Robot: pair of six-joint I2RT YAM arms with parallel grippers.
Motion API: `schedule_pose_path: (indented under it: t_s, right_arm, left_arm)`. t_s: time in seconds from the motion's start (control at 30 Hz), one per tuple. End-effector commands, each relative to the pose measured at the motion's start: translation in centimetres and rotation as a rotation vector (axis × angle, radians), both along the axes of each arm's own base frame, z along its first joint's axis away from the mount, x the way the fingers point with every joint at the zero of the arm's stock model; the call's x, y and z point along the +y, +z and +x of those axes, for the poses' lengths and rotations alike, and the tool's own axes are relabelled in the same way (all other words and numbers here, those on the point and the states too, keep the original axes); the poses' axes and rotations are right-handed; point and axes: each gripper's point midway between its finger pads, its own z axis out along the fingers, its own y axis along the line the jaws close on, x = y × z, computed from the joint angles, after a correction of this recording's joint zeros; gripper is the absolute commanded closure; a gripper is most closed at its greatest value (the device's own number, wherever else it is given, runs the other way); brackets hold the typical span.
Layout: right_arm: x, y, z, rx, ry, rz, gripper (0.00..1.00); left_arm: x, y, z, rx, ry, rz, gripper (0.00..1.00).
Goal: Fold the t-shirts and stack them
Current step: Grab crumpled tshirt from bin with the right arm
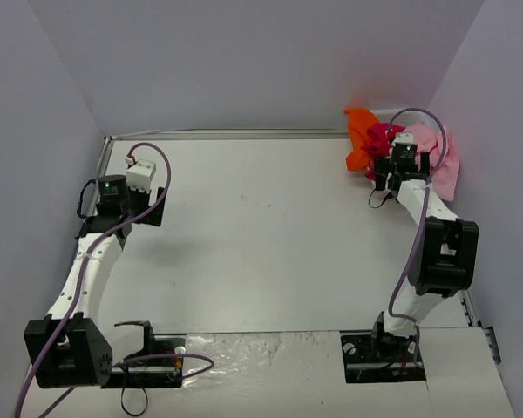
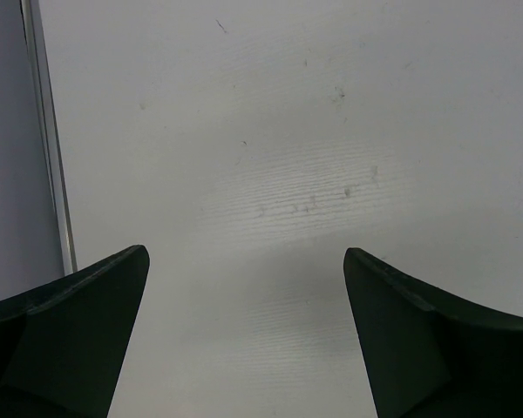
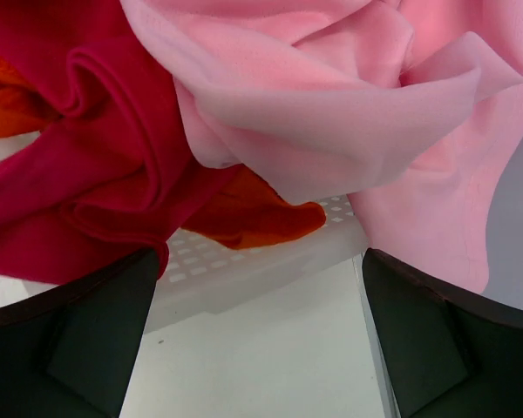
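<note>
We see the left arm (image 1: 85,261) bent up along the left edge, the left fingers (image 2: 70,335) spread wide over bare tabletop (image 1: 261,235), gripping nothing. The right arm (image 1: 414,202) stretches to the far right corner, the right fingers (image 3: 70,344) likewise wide apart just before the heap, holding nothing. We count three t-shirts there: one orange t-shirt (image 1: 359,131), one magenta-red t-shirt (image 1: 382,136) and one light pink t-shirt (image 1: 444,161), crumpled together and spilling over one white mesh basket (image 3: 244,261).
</note>
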Motion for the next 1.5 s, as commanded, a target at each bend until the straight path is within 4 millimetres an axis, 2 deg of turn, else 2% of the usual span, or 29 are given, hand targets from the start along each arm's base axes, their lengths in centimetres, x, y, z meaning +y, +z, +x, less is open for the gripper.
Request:
schedule_pose_path:
  t_s: [0.0,0.2,0.43,0.53,0.7,0.83,0.97,1.07,1.17,1.2,1.27,1.3,1.4,1.47]
  right_arm:
    - [-1.5,3.0,2.0,-0.117,-0.058,-0.050,0.00]
    - [-3.4,4.0,3.3,-0.145,-0.087,-0.061,0.00]
    - [-3.9,6.6,2.5,-0.215,-0.049,-0.009,0.00]
    - [-4.5,7.1,2.6,-0.223,-0.076,-0.027,0.00]
    - [-5.7,7.1,3.3,-0.233,-0.107,-0.024,0.01]
    - [-6.5,6.2,4.2,-0.224,-0.127,-0.014,0.06]
    - [-7.1,5.5,5.0,-0.218,-0.149,-0.021,0.12]
    - [-7.7,4.3,5.5,-0.204,-0.165,-0.027,0.16]
    - [-8.4,3.2,6.0,-0.193,-0.180,-0.035,0.23]
    - [-8.7,2.6,6.1,-0.184,-0.184,-0.035,0.27]
    - [-9.2,2.4,6.3,-0.186,-0.195,-0.037,0.40]
    - [-9.6,2.1,6.3,-0.184,-0.204,-0.035,0.51]
    - [-9.8,1.7,6.1,-0.183,-0.207,-0.022,0.60]
    - [-9.8,2.3,5.8,-0.195,-0.202,-0.018,0.60]
  left_arm:
    - [-0.4,1.1,0.0,-0.041,-0.024,-0.002,0.06]
    - [-0.5,0.8,0.0,-0.033,-0.034,-0.010,0.06]
    - [-0.8,0.6,0.0,-0.026,-0.048,-0.019,0.06]
    - [-1.0,0.5,0.1,-0.020,-0.054,-0.025,0.06]
    - [-1.0,0.4,0.1,-0.014,-0.056,-0.027,0.06]
    - [-1.2,0.2,0.1,-0.008,-0.061,-0.032,0.06]
    - [-1.1,0.0,0.0,-0.001,-0.061,-0.032,0.06]
    - [-1.1,-0.2,-0.1,0.007,-0.059,-0.029,0.06]
    - [-1.2,-0.2,0.0,0.010,-0.062,-0.034,0.06]
    - [-1.2,-0.3,0.0,0.011,-0.065,-0.036,0.06]
    - [-1.2,-0.5,0.0,0.019,-0.065,-0.035,0.06]
    - [-1.2,-0.6,0.0,0.023,-0.066,-0.033,0.06]
    - [-1.2,-0.8,0.0,0.028,-0.068,-0.029,0.06]
    - [-1.1,-0.9,0.0,0.032,-0.064,-0.028,0.06]
